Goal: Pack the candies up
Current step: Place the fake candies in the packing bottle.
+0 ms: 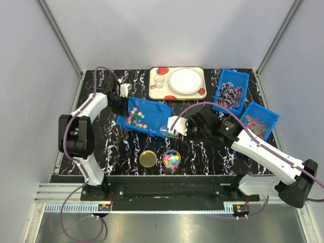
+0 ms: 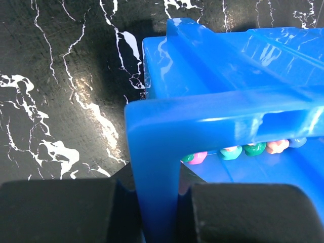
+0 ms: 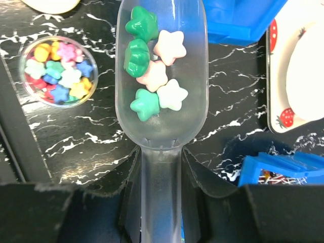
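The right gripper [image 3: 161,174] is narrowly clamped on the handle of a clear plastic scoop [image 3: 161,116], which carries six star-shaped candies [image 3: 152,76], green and pale pink, lying in its bowl. The scoop hangs over the middle of the table [image 1: 202,157], just off the low corner of the blue bin [image 1: 144,115]. The left gripper [image 2: 157,212] pinches the wall of that bin and holds it tilted left of centre, with more candies gathered inside.

The small clear jar [image 3: 58,71] stands near the table's near edge, already well filled with mixed stars, and its gold lid [image 1: 148,158] lies just beside it.

The step in hand looks like carrying this load to the jar. To do it well:
- Keep the scoop level in transit.
- Bring its front lip right over the jar's mouth before tipping.
- Tilt slowly, since a nearly full jar may let stars bounce out onto the table.
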Controlling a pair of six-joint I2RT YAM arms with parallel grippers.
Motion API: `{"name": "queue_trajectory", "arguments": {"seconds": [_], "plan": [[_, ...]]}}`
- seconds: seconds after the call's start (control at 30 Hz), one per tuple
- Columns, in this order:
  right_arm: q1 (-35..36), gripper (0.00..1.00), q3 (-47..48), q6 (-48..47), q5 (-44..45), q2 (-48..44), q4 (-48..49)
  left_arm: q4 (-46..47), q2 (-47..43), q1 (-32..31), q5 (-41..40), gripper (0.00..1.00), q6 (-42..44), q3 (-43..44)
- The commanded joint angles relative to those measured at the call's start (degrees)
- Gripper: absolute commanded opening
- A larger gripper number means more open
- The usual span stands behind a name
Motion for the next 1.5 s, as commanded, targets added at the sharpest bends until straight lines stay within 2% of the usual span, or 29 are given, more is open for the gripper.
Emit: {"name": "queue_trajectory", "arguments": {"seconds": [0.0,0.47,0.67,1.47], "plan": [[-0.47,0.00,-1.64,0.13,-5.04,-4.18,1.92,2.50,-0.72,0.16,0.80,0.00,0.37,1.47],[-0.47,0.00,-11.84,-2.77,-8.04,-13.86,-1.85,1.98,0.51,1.04,2.46,0.00,2.39,1.91],[0.40,0.00,-12.46,-3.03,-6.37,-13.07,-3.79,2.32,-0.02,1.56,2.38,0.00,2.31,1.83],[9.54,0.00,-10.18,-5.32,9.72,-1.91,-9.16,3.12,-0.54,2.27,2.91,0.00,2.13,0.68]]}}
